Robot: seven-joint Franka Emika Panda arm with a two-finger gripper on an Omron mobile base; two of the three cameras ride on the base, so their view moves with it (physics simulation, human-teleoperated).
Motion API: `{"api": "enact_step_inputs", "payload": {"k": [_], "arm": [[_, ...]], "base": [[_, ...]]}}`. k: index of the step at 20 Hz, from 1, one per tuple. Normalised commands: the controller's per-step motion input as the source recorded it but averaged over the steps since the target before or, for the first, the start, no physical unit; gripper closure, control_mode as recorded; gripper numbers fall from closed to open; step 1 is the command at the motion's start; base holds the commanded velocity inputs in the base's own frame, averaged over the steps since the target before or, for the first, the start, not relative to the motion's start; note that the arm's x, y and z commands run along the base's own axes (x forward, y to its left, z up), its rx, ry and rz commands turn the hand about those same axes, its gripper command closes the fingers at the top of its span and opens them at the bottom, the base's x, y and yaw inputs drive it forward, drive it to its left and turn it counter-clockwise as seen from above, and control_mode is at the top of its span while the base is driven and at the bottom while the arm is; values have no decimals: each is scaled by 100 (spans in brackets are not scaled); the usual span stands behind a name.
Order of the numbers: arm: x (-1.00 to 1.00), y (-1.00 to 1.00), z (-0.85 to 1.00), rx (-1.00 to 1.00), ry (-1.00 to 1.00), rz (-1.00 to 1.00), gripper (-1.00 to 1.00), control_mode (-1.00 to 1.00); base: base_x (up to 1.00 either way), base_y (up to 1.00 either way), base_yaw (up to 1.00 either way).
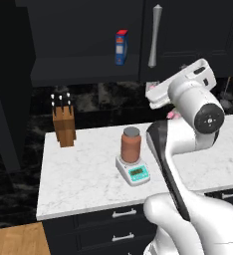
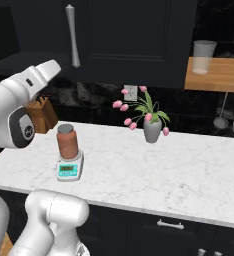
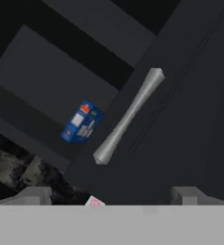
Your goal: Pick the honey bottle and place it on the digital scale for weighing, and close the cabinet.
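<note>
The tabletop (image 1: 83, 174) is of white marble with grey veins; its front edge runs above dark drawers. Near the back left corner stands a wooden knife block (image 1: 63, 125), upright, with dark handles on top; it stands well apart from the other things. The digital scale (image 1: 133, 171) lies nearer the front edge, left of the middle; its teal display faces the front. The honey bottle (image 1: 131, 145) stands upright on the plate of the scale, so it does not touch the marble itself. Towards the back edge, right of the scale, a grey vase with pink tulips (image 2: 151, 129) stands upright.

The open cabinet shelf (image 1: 83, 74) above carries a blue carton (image 1: 121, 48), upright, near its right end.
</note>
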Motion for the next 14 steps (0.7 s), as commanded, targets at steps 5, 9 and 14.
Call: {"api": "enact_step_inputs", "payload": {"k": [5, 9, 14], "arm": [[-23, 72, -12, 15, -6, 0, -100, -100], [-20, 76, -6, 14, -4, 0, -100, -100], [-23, 64, -4, 16, -2, 0, -100, -100]], "base": [[0, 0, 0], [0, 0, 0], [0, 0, 0]]}}
